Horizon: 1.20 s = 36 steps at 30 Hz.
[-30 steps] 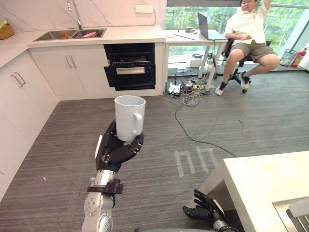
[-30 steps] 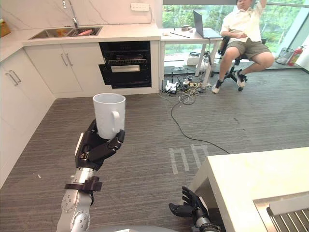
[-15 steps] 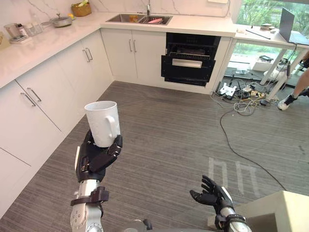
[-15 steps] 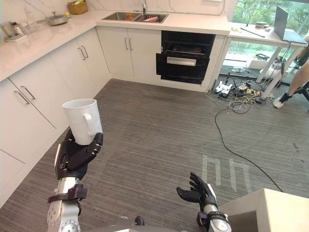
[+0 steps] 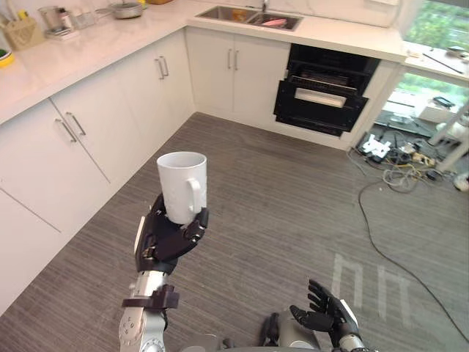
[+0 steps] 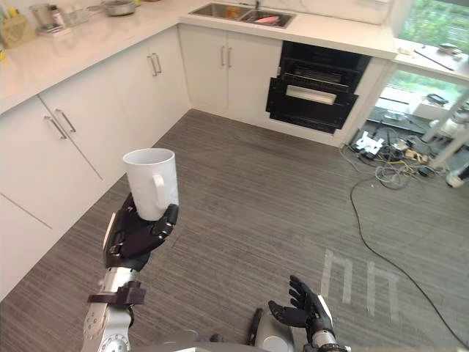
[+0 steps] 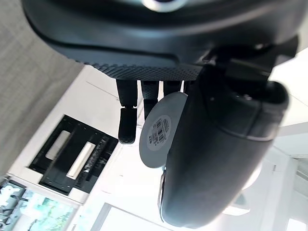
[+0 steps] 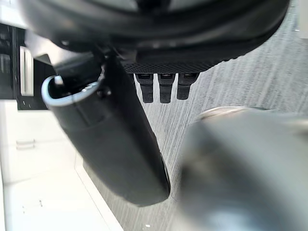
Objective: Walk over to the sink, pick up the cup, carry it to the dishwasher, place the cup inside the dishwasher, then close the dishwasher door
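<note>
The grey striped floor [image 5: 278, 205] is the biggest thing here. White cupboards [image 5: 95, 132] stand along two sides of it and meet in a corner. A long white tabletop [image 5: 88, 51] lies on top of them.

The black dishwasher [image 5: 326, 92] sits under the tabletop on the far side, next to the cupboards. It has a silver handle on its front. The sink [image 5: 234, 13] is set into the tabletop, just to the left of the dishwasher. Something pink lies in it.

A bunch of wires [image 5: 399, 158] lies on the floor to the right of the dishwasher. Some white tape lines [image 5: 363, 282] are stuck on the floor nearer the robot.

The left robot hand [image 5: 170, 235] is held up over the floor, well away from the dishwasher. Its fingers and thumb are curled round the bottom part of the white cup [image 5: 182, 187]. The cup stands up straight with its open top up and its handle on the right.

The right robot hand [image 5: 326, 319] is low down, with its fingers spread and nothing in it.

A small pot [image 5: 126, 9] sits far off on the tabletop, left of the sink.
</note>
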{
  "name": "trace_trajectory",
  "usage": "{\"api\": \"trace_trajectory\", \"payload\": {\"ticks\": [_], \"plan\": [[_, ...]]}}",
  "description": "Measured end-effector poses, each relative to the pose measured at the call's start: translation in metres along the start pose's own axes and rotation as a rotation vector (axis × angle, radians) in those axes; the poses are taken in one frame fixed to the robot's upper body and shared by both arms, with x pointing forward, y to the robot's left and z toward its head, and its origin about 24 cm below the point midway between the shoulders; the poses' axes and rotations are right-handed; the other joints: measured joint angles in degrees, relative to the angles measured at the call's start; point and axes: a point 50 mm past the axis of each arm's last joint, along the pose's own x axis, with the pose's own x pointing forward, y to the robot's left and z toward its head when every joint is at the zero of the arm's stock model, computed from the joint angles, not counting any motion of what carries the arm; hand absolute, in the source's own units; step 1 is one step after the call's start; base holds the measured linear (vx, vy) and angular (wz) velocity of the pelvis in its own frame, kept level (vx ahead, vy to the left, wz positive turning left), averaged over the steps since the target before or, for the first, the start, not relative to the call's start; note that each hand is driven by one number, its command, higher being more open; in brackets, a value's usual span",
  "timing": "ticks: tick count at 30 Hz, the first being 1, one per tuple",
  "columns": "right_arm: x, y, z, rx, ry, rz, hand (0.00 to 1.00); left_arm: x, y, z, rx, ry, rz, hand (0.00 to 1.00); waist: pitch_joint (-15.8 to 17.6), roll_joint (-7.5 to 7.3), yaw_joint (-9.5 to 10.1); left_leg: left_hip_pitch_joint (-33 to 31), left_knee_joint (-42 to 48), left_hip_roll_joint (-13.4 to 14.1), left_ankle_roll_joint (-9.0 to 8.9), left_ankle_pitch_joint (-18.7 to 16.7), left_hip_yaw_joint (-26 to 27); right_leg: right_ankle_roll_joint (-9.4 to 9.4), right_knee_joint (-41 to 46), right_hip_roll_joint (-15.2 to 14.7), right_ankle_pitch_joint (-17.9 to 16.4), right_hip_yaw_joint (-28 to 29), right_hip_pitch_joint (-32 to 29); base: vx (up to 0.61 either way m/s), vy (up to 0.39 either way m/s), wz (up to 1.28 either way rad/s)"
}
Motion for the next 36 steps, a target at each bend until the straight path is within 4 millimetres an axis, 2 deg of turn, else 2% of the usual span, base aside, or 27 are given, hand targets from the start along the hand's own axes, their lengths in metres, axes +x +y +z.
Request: {"api": "trace_trajectory", "payload": {"ticks": [2,3,4,5,6,7,10,11,13,14,15,16,17,18,19,20,22,23,25,26,29,30,31,32,33,34,36], "plan": [[-0.010,0.002,-0.004,-0.012,0.006,0.014,0.90,-0.013,0.003,-0.004,-0.014,0.027,0.030,0.30,-2.2,0.12,-0.62,4.8,3.3,2.7,-0.51,-5.6,-0.6,-1.92,3.0,0.5,-1.4,-2.8,5.1,0.61,-0.260,0.81],[-0.012,0.004,0.000,-0.027,-0.020,0.023,0.90,-0.017,0.002,-0.002,-0.020,0.023,0.035,0.30,-3.4,0.90,-0.94,2.8,11.5,5.0,-0.07,-7.3,1.7,-2.12,2.7,1.4,-1.8,-4.6,7.4,0.65,-0.220,0.71],[-0.012,0.002,0.008,-0.041,-0.047,0.017,0.90,-0.017,-0.001,-0.003,-0.038,0.013,0.039,0.30,-3.4,2.67,-1.32,-1.4,22.8,9.0,-0.18,-6.1,4.5,-2.76,3.1,3.0,-4.7,-6.4,9.1,0.52,-0.148,0.49],[-0.011,0.002,0.011,-0.050,-0.058,0.020,0.90,-0.019,-0.003,-0.005,-0.049,0.013,0.051,0.30,-3.8,3.30,-0.60,-3.7,28.4,11.3,0.08,-3.3,6.1,-3.12,2.5,4.1,-5.5,-6.6,10.3,0.61,-0.119,0.15],[-0.008,0.006,0.020,-0.056,-0.097,0.035,0.90,-0.021,-0.004,-0.007,-0.066,0.008,0.069,0.30,-4.3,3.01,0.83,-7.0,37.5,14.9,0.34,3.4,9.2,-3.78,-0.8,5.5,-6.6,-6.5,14.7,0.75,-0.110,-0.06],[-0.005,0.008,0.024,-0.055,-0.116,0.038,0.90,-0.020,-0.005,-0.006,-0.067,0.000,0.066,0.30,-4.8,3.18,1.29,-8.5,38.9,15.9,-0.19,2.2,10.3,-3.76,-3.0,5.8,-7.1,-6.5,17.2,0.77,-0.077,-0.03],[0.006,0.008,0.040,-0.057,-0.168,0.025,0.90,-0.015,-0.006,-0.003,-0.062,-0.021,0.052,0.30,-4.9,2.44,2.66,-14.6,32.4,16.0,-1.20,-2.4,15.6,-3.04,-9.9,4.5,-8.2,-6.3,25.0,0.61,-0.005,-0.04],[0.008,0.008,0.043,-0.055,-0.177,0.022,0.90,-0.013,-0.006,-0.003,-0.062,-0.024,0.049,0.30,-4.9,2.18,2.84,-16.0,29.9,15.5,-1.61,-2.7,16.8,-2.77,-11.3,3.8,-8.2,-6.2,26.5,0.76,0.054,-0.07],[0.011,0.004,0.050,-0.062,-0.199,0.007,0.90,-0.008,-0.009,-0.001,-0.064,-0.042,0.027,0.30,-4.4,1.25,3.99,-20.3,18.6,13.0,-4.41,-0.8,18.7,-1.81,-14.6,1.1,-7.7,-5.5,32.0,0.72,0.094,-0.08],[0.013,0.001,0.053,-0.061,-0.203,-0.002,0.90,-0.006,-0.012,0.002,-0.060,-0.055,0.012,0.30,-4.4,1.19,4.90,-22.2,10.7,11.5,-6.53,3.1,18.5,-1.35,-14.6,0.0,-7.4,-4.1,34.1,0.40,0.092,-0.12],[0.015,-0.001,0.053,-0.062,-0.199,-0.008,0.90,-0.005,-0.014,0.004,-0.055,-0.063,0.004,0.30,-4.5,1.26,5.09,-22.5,5.8,11.0,-7.23,6.1,18.1,-1.20,-14.5,-0.2,-7.3,-2.9,35.2,0.54,0.167,-0.20],[0.019,-0.002,0.051,-0.066,-0.180,-0.014,0.90,-0.003,-0.017,0.008,-0.052,-0.080,-0.013,0.30,-4.8,1.18,5.58,-22.6,0.2,10.3,-6.76,13.6,16.5,-1.15,-14.3,-0.2,-7.3,0.6,37.4,0.60,0.231,-0.37],[0.023,0.000,0.048,-0.064,-0.155,-0.013,0.90,-0.003,-0.017,0.009,-0.047,-0.079,-0.018,0.30,-5.8,0.39,6.49,-22.4,2.2,9.9,-4.32,17.5,15.7,-1.14,-13.1,-0.8,-7.3,4.2,37.9,0.93,0.377,-0.48],[0.028,0.006,0.046,-0.056,-0.135,-0.002,0.90,-0.002,-0.016,0.009,-0.034,-0.078,-0.019,0.30,-7.3,-0.95,6.47,-23.6,6.8,9.4,-1.52,15.2,16.3,-0.95,-10.4,-2.3,-7.2,6.7,37.2,0.97,0.403,-0.38],[0.032,0.013,0.046,-0.047,-0.121,0.016,0.90,0.001,-0.014,0.011,-0.006,-0.078,-0.019,0.30,-7.7,-2.72,5.56,-24.8,13.1,9.2,-0.52,9.4,17.0,1.03,-4.7,-3.8,-6.1,8.9,35.4,0.95,0.388,-0.16],[0.036,0.021,0.047,-0.031,-0.118,0.028,0.90,0.004,-0.010,0.010,0.019,-0.067,-0.014,0.30,-7.6,-4.24,4.97,-24.3,17.1,8.6,-0.11,4.6,17.5,4.38,3.2,-5.3,-3.1,10.0,33.2,0.77,0.297,-0.03],[0.040,0.031,0.045,-0.001,-0.108,0.038,0.90,0.006,-0.002,0.002,0.029,-0.009,0.008,0.30,-7.0,-5.80,4.30,-19.5,17.4,7.8,-0.07,0.2,18.5,7.32,18.6,-7.5,1.6,10.5,27.3,0.70,0.234,-0.29],[0.039,0.032,0.040,0.005,-0.088,0.041,0.90,0.002,0.004,-0.006,0.028,0.042,0.035,0.30,-6.3,-5.21,4.36,-13.3,14.9,7.8,-0.81,-1.5,19.0,4.36,27.2,-8.1,-0.2,8.2,23.7,0.64,0.187,-0.55],[0.036,0.031,0.033,0.006,-0.063,0.037,0.90,-0.004,0.006,-0.012,0.021,0.077,0.058,0.30,-5.2,-3.51,3.86,-4.5,9.1,8.2,-1.35,-1.9,19.7,2.16,31.2,-6.8,-3.5,5.0,20.2,0.60,0.140,-0.52],[0.031,0.030,0.027,0.002,-0.052,0.038,0.90,-0.004,0.004,-0.011,0.022,0.075,0.041,0.30,-5.1,-2.80,3.37,2.0,2.7,8.5,-2.57,-1.2,20.7,2.05,30.0,-4.9,-6.0,1.1,14.6,0.60,0.103,-0.39],[0.028,0.030,0.025,-0.002,-0.055,0.048,0.90,0.001,0.000,-0.007,0.038,0.057,-0.017,0.30,-5.0,-2.65,1.28,9.0,-5.1,8.9,-5.12,-0.7,22.4,0.50,16.9,-4.1,-7.0,-8.5,5.1,0.48,0.028,-0.26],[0.028,0.030,0.026,-0.003,-0.064,0.055,0.90,0.004,-0.001,-0.006,0.045,0.058,-0.043,0.30,-4.9,-2.52,0.55,11.2,-6.4,9.6,-6.82,-1.6,23.4,0.19,5.7,-1.8,-4.0,-10.6,1.2,0.35,-0.017,-0.29],[0.029,0.030,0.027,-0.003,-0.067,0.056,0.90,0.004,-0.002,-0.006,0.046,0.057,-0.048,0.30,-4.9,-2.52,0.41,11.6,-6.5,9.8,-7.23,-1.9,23.5,0.24,3.0,-1.3,-2.7,-10.6,0.6,0.46,-0.045,-0.17],[0.028,0.030,0.027,-0.004,-0.071,0.059,0.90,0.005,-0.003,-0.006,0.044,0.060,-0.058,0.30,-5.0,-2.63,-0.11,12.8,-6.6,9.8,-8.46,-2.6,23.5,0.24,-3.7,0.2,1.6,-10.5,-0.6,0.56,-0.089,0.04],[0.024,0.028,0.024,-0.007,-0.069,0.055,0.90,0.004,-0.006,-0.010,0.035,0.076,-0.071,0.30,-5.1,-2.95,-0.80,15.3,-6.0,9.6,-10.40,-3.7,22.8,-4.01,-9.2,1.4,10.9,-9.3,-0.9,0.70,-0.118,0.15],[0.022,0.027,0.021,-0.008,-0.063,0.050,0.90,0.003,-0.007,-0.013,0.029,0.089,-0.076,0.30,-5.3,-2.98,-1.26,16.2,-5.2,9.7,-10.81,-4.0,22.2,-6.96,-8.6,1.6,14.6,-8.4,-0.4,0.63,-0.127,0.09],[0.020,0.021,0.025,-0.024,-0.078,0.039,0.90,0.001,-0.015,-0.022,-0.011,0.109,-0.084,0.30,-5.2,-0.41,-1.10,16.3,2.0,13.3,-10.87,-3.8,19.9,-8.00,-3.0,3.3,10.6,-8.3,-0.1,0.56,-0.132,-0.15]]}}
